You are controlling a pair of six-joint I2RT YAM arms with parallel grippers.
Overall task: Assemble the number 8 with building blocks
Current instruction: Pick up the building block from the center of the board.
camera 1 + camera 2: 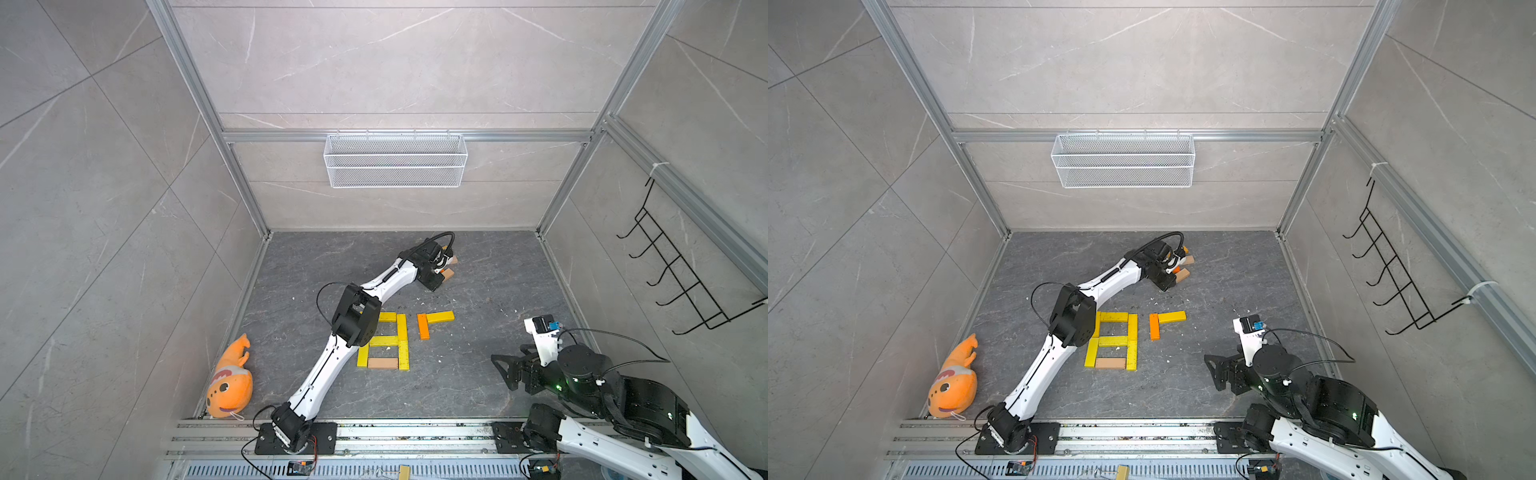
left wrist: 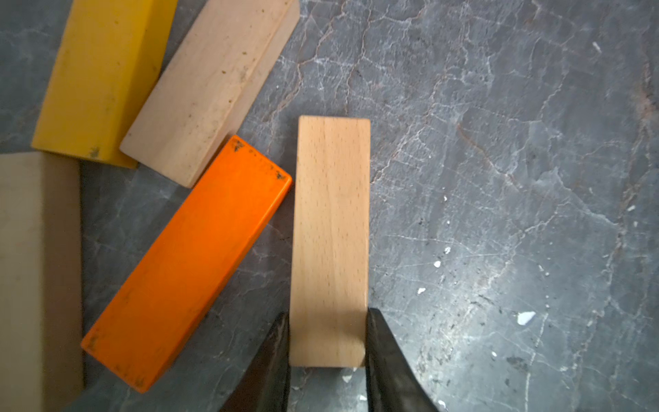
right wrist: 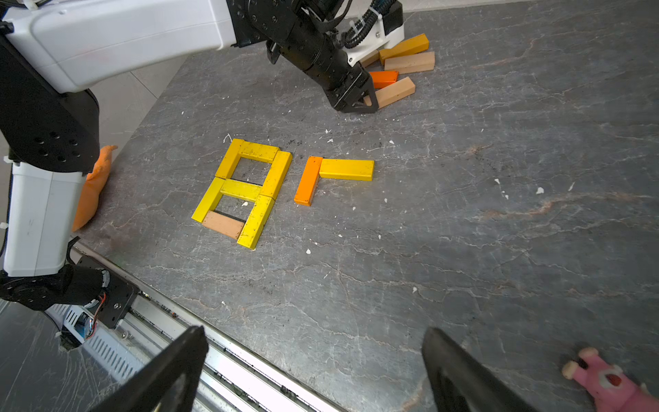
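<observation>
Left gripper (image 2: 328, 315) clamps a smooth tan wooden bar (image 2: 331, 221) — rectangular, fine-grained.

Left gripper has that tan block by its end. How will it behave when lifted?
The tan block looks like rigid wood, so it should not flex. The left gripper pinches only one end, so the free end may droop or pivot. A corner of the orange block looks close against it and may get nudged.

I work in a robot lab cell: grey stone-look panels (image 1: 395, 62) held in an aluminium frame (image 1: 274, 136), my left arm (image 1: 320, 374) and right arm (image 1: 602, 451) bolted to a metal rail (image 1: 415, 436) along a dark marbled tabletop (image 1: 498, 282), wire basket (image 1: 395, 160) hung behind
</observation>
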